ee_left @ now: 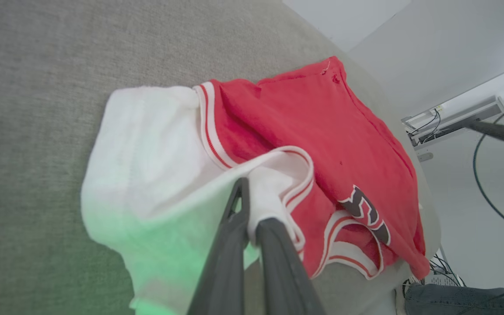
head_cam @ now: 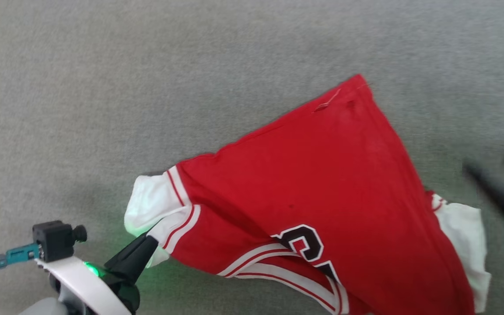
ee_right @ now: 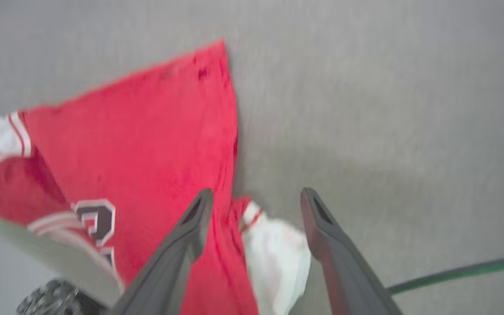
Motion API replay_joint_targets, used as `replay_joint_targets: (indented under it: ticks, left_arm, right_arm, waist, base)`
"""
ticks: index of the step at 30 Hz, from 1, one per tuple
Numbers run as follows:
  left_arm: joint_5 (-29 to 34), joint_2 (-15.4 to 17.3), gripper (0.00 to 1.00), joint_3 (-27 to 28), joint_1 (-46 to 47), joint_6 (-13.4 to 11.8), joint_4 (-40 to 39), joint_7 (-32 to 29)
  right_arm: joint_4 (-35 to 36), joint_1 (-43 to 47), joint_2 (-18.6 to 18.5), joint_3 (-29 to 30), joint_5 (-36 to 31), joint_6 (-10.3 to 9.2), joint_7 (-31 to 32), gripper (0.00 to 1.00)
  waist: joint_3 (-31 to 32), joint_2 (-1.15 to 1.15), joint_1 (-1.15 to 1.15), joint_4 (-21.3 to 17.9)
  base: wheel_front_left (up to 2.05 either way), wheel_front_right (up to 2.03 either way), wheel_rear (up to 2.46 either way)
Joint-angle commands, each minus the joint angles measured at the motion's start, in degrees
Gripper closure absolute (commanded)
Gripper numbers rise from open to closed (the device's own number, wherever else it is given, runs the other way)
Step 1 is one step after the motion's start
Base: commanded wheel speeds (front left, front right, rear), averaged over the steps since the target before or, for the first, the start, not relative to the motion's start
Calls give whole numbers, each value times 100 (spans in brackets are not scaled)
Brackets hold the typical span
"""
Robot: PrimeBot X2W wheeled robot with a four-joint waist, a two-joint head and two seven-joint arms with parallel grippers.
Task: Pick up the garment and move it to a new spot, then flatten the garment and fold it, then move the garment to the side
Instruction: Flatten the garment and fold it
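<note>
The garment (head_cam: 322, 183), a red T-shirt with white sleeve ends, lies crumpled on the grey surface, dark letters (head_cam: 306, 245) facing up near its front edge. My left gripper (head_cam: 149, 240) is at its left end, shut on the white sleeve (head_cam: 151, 201). The left wrist view shows a fold of that sleeve (ee_left: 274, 192) pinched between the two fingers of the left gripper (ee_left: 245, 192). My right gripper (head_cam: 487, 159), blurred, hovers open just right of the garment. In the right wrist view the right gripper (ee_right: 256, 197) has its fingers wide apart above the other white sleeve (ee_right: 278, 258), holding nothing.
The grey cloth-covered table (head_cam: 147, 87) stretches far and left of the garment. Its edge (ee_left: 427, 205) runs close beside the garment in the left wrist view, with pale floor, cables (ee_left: 488, 201) and a white rail (ee_left: 453, 118) beyond. A green cable (ee_right: 453, 273) lies at my right.
</note>
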State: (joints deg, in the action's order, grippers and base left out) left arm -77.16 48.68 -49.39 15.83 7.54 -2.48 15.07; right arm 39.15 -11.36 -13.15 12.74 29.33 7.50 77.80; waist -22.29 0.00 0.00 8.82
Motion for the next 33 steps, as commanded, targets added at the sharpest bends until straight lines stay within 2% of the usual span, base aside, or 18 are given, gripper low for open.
replay_joint_targets:
  ticks: [1,6,7,11,16,21,22,23,27,33]
  left_arm:
    - [64,-69,100,-21,118,-12,-7,11]
    - [20,-285,100,-190,431,-12,36,12]
    - [20,-285,100,-190,431,-12,36,12]
    - [10,-449,100,-397,693,-12,91,11]
    - [-41,-626,100,-677,985,-12,205,12]
    - [-113,-698,100,-816,1153,-12,297,12]
    - [-137,-703,100,-841,1169,-12,311,12]
    - [-161,-698,100,-860,1190,-12,329,12]
    - [-199,-588,100,-900,1315,-12,500,12]
    - [-143,-376,100,-787,1850,-12,967,13]
  right_arm:
    - [-275,-517,-149,-203,-277,-2,-209,0]
    - [-1650,-1667,-321,-996,-951,-3,-779,0]
    - [-1650,-1667,-321,-996,-951,-3,-779,0]
    - [-2770,-2121,-304,-1483,-1243,-2,-963,0]
    - [-3569,-2237,-425,-1785,-1282,-2,-892,0]
    - [-4107,-2121,-581,-2048,-1325,-2,-895,0]
    - [-4202,-2094,-590,-2095,-1298,-2,-845,58]
    - [-4278,-2075,-566,-2114,-1267,-2,-832,100]
    - [-4359,-2260,-440,-2081,-1328,-3,-1289,100]
    - [-4469,-2833,-226,-1603,-1491,-8,-2326,100]
  waist:
    - [-174,0,0,164]
    - [-429,0,0,489]
    - [-429,0,0,489]
    - [-590,0,0,768]
    - [-644,0,0,1058]
    - [-639,0,0,1104]
    - [-627,0,0,1085]
    - [-607,0,0,1052]
    - [-482,0,0,884]
    - [-245,0,0,500]
  base:
    - [0,0,0]
    - [0,0,0]
    - [0,0,0]
    - [0,0,0]
    - [0,0,0]
    - [0,0,0]
    - [0,0,0]
    - [0,0,0]
    - [0,0,0]
    - [0,0,0]
